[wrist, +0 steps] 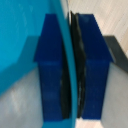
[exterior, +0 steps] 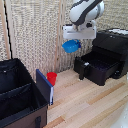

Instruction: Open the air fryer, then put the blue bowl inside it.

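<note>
In the exterior view the white gripper (exterior: 74, 41) hangs high above the wooden table, shut on the rim of the blue bowl (exterior: 71, 46), which tilts below it. The black air fryer (exterior: 114, 45) stands at the exterior view's right with its drawer (exterior: 98, 67) pulled out toward the left. The bowl is up and to the left of the drawer, apart from it. The handle is not clear to see. In the wrist view both dark-blue fingers (wrist: 52, 70) pinch the bowl's thin blue wall (wrist: 20, 35) between them.
A big black fabric crate with a flat blue object beside it fills the exterior view's lower left. A small red cup (exterior: 51, 78) stands on the table beside it. A slatted screen (exterior: 35, 35) forms the backdrop.
</note>
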